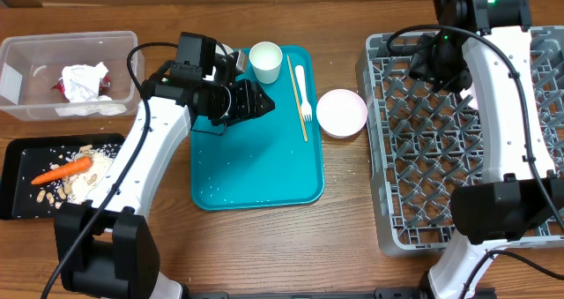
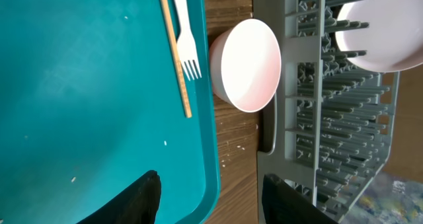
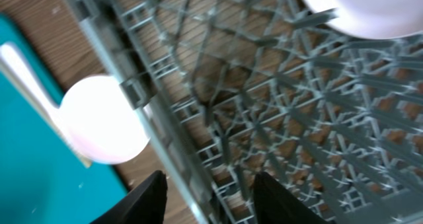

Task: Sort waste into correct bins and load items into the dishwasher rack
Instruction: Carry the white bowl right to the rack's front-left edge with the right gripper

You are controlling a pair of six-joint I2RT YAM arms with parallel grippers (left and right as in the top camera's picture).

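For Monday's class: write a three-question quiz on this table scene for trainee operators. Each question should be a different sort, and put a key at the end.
1. True or false: the carrot lies in the black tray.
2. Multiple choice: where does the white bowl stand?
A) on the teal tray
B) on the table, between the teal tray and the dishwasher rack
C) inside the dishwasher rack
3. Fill in: besides the white fork and the wooden chopstick, the teal tray carries a small white ____.

Key: 1 true; 2 B; 3 cup.
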